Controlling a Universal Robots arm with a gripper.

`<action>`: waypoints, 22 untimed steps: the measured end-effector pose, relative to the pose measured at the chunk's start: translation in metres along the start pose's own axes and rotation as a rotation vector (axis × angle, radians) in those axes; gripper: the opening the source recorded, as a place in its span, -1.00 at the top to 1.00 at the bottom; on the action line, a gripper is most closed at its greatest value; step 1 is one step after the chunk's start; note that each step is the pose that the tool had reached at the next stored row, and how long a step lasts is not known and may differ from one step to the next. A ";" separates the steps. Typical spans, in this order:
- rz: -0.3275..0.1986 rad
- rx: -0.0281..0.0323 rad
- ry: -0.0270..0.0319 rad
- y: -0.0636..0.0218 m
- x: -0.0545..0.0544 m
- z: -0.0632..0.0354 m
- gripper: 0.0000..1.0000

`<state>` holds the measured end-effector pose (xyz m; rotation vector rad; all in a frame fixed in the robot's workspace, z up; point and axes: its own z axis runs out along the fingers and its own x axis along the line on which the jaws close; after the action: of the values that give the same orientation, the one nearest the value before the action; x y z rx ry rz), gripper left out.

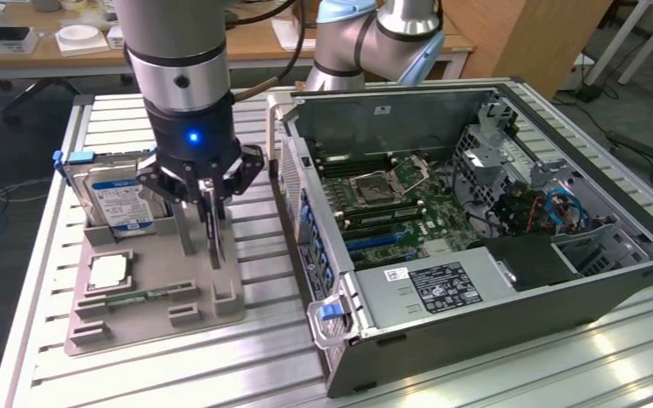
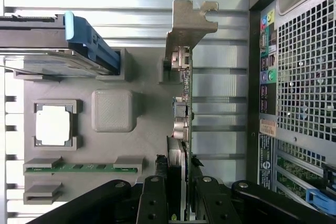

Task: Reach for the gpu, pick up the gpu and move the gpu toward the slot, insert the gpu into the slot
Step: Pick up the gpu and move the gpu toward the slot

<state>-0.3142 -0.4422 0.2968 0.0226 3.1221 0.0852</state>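
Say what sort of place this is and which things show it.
Probably a robotics lab: a robot arm over a parts tray holding a hard drive, beside an open computer case on a slatted metal table.

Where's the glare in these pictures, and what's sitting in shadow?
Exterior view: light glares off the aluminium table at the exterior view's right, the computer case is dim inside, and a blue lamp glows on the arm. Wrist view: the table slats shine pale and the processor chip looks washed-out white.
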 end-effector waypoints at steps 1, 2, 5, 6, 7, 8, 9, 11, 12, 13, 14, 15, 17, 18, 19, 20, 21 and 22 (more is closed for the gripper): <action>0.000 0.0000 0.0000 0.0001 0.000 -0.0011 0.47; 0.000 0.0000 0.0000 0.0001 0.000 -0.0019 0.47; 0.000 0.0000 0.0000 0.0003 0.000 -0.0053 0.47; 0.000 0.0000 0.0000 0.0003 0.000 -0.0063 0.47; 0.000 0.0000 0.0000 0.0004 0.000 -0.0073 0.47; 0.000 0.0000 0.0000 0.0005 0.000 -0.0084 0.47; 0.000 0.0000 0.0000 0.0005 0.000 -0.0094 0.47; 0.000 0.0000 0.0001 0.0006 0.000 -0.0114 0.47; 0.000 0.0001 0.0000 0.0007 0.000 -0.0123 0.47; 0.000 0.0000 0.0000 0.0007 0.000 -0.0133 0.47; 0.000 0.0001 0.0000 0.0008 0.000 -0.0143 0.47; 0.000 0.0000 0.0000 0.0008 0.000 -0.0152 0.47; 0.000 0.0000 0.0000 0.0010 0.000 -0.0173 0.47; 0.000 0.0001 0.0000 0.0010 0.000 -0.0185 0.47; 0.000 0.0000 0.0001 0.0011 0.000 -0.0196 0.47; 0.000 0.0001 0.0001 0.0011 0.000 -0.0208 0.47; 0.000 0.0000 -0.0001 0.0012 0.000 -0.0218 0.47; 0.000 0.0000 0.0000 0.0013 0.000 -0.0229 0.47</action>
<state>-0.3142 -0.4422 0.3197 0.0226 3.1221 0.0852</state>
